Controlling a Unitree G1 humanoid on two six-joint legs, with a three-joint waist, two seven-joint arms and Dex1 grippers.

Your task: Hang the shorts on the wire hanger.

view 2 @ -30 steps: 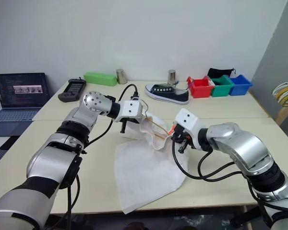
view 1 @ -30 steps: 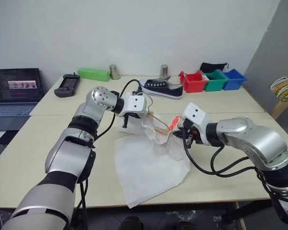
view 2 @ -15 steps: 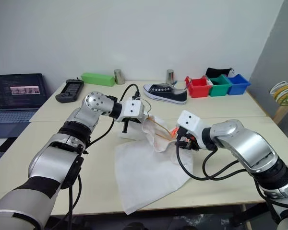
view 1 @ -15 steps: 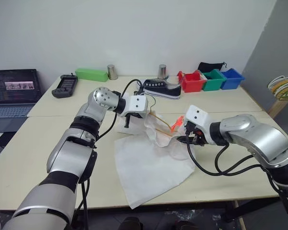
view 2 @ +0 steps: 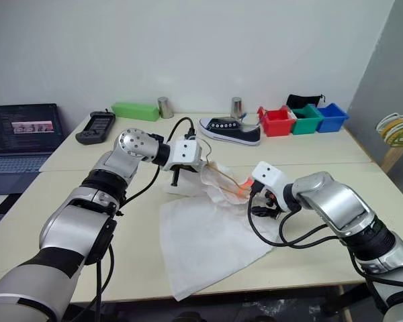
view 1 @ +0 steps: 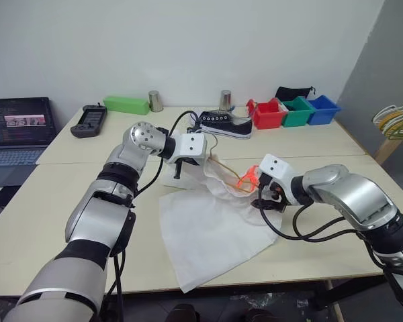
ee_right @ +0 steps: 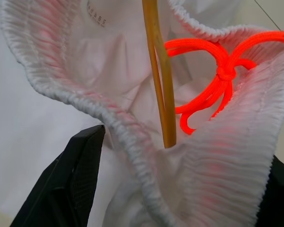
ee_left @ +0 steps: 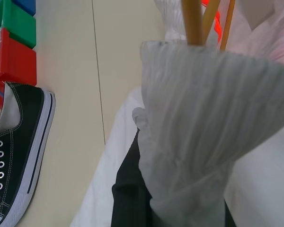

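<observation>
The white shorts (view 1: pixel 208 228) lie spread on the table, their gathered waistband lifted at the far end. My left gripper (view 1: pixel 178 173) is shut on the waistband's left part; the fabric bunches over its black finger (ee_left: pixel 128 189). The thin tan wire hanger (ee_right: pixel 157 71) runs inside the waistband opening, beside the orange drawstring (ee_right: pixel 217 80). My right gripper (view 1: pixel 262 198) is low at the waistband's right end. It is open, its black fingers (ee_right: pixel 80 175) standing wide on either side of the elastic edge.
A black-and-white shoe (view 1: pixel 225 124) sits behind the shorts. Red (view 1: pixel 269 114), green (view 1: pixel 297 111) and blue (view 1: pixel 322 109) bins stand at the back right. Two metal cups (view 1: pixel 155 101), a green box (view 1: pixel 127 104), a black controller (view 1: pixel 87 121) and a laptop (view 1: pixel 17 131) line the back left.
My right gripper has opened, letting go of the waistband, and has sunk a little toward the table and to the right. The left gripper has kept still.
</observation>
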